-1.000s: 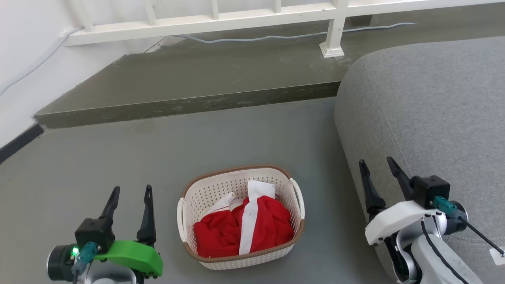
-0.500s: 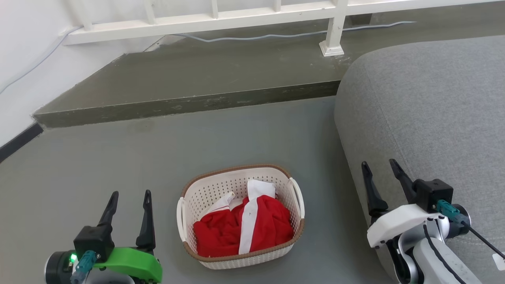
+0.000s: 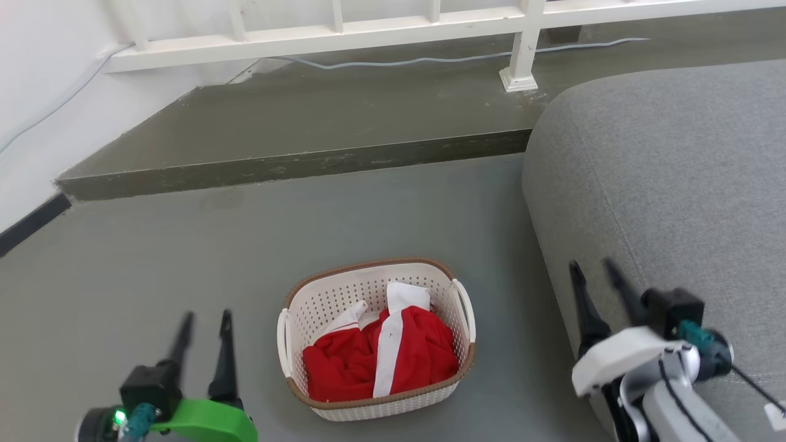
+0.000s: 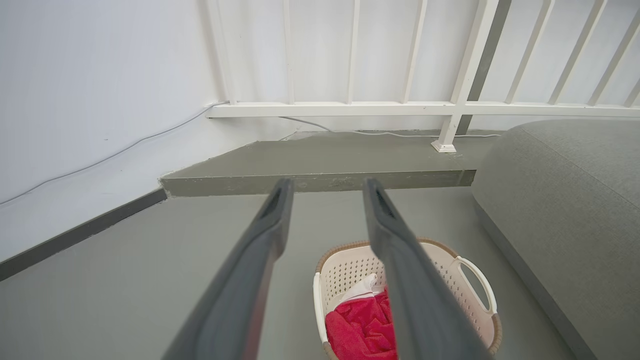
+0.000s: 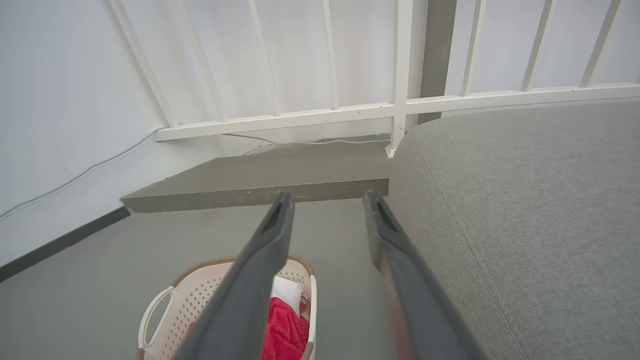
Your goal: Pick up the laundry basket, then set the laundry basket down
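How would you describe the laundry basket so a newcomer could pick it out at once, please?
Find the grey sofa on the right; on the floor just left of it, short of the raised step, stands the laundry basket. It is an oval cream tub with holed walls, a brown rim and red-and-white clothing inside.

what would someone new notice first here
The bright red and white garment heaped in the laundry basket on the grey floor, centre of the head view. Then the big grey sofa at the right, with the open left hand and right hand either side of the basket, apart from it.
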### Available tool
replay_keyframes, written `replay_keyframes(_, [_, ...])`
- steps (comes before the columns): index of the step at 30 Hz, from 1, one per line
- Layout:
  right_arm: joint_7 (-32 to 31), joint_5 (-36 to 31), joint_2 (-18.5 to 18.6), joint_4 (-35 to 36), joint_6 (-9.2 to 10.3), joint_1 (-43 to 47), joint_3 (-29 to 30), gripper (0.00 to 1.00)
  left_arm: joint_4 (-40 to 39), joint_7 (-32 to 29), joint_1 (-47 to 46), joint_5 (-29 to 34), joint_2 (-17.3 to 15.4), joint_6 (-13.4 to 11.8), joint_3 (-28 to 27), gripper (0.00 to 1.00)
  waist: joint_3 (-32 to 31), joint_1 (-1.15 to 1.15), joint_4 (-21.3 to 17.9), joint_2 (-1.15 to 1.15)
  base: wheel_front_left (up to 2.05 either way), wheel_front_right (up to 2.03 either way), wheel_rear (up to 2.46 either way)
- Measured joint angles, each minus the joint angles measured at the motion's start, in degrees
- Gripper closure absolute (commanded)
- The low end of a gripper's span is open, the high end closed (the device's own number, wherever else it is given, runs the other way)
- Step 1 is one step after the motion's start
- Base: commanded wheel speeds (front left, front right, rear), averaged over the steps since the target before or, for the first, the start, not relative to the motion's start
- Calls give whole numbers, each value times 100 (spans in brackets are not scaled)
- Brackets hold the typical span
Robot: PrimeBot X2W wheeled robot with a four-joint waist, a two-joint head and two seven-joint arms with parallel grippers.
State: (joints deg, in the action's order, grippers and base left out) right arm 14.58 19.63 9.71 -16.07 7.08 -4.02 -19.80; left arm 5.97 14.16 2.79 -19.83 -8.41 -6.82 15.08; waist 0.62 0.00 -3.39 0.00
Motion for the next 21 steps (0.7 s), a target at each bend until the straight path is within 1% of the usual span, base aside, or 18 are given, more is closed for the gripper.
replay_keyframes(5, [-8, 69, -85, -123, -19, 217, -1, 100, 136, 0, 90, -42, 66, 25, 31, 100, 0, 0, 3, 0, 0, 0, 0])
replay_keyframes(8, [-30, 243, -89, -114, -68, 227, 81, 100, 135, -1, 105, -250, 77, 62, 23, 100, -2, 0, 21, 0, 0, 0, 0])
replay_keyframes(13, [-111, 624, -126, -96, -147, 227, 170, 100, 126, -56, 107, -628, 114, 89, -16, 100, -4, 0, 40, 0, 0, 0, 0])
replay_keyframes(14, [-132, 713, -131, -89, -153, 227, 199, 100, 125, -60, 107, -736, 125, 130, -27, 100, -4, 0, 43, 0, 0, 0, 0])
replay_keyframes(16, [-182, 927, -146, -81, -175, 227, 255, 100, 124, -124, 107, -920, 142, 135, -53, 100, -4, 0, 50, 0, 0, 0, 0])
replay_keyframes(17, [-226, 1147, -163, -64, -203, 226, 300, 100, 124, -178, 107, -1156, 153, 186, -100, 100, -5, 0, 57, 0, 0, 0, 0])
replay_keyframes(21, [-312, 1460, -200, -49, -254, 226, 411, 100, 130, -254, 106, -1467, 162, 244, -203, 100, -6, 0, 70, 0, 0, 0, 0])
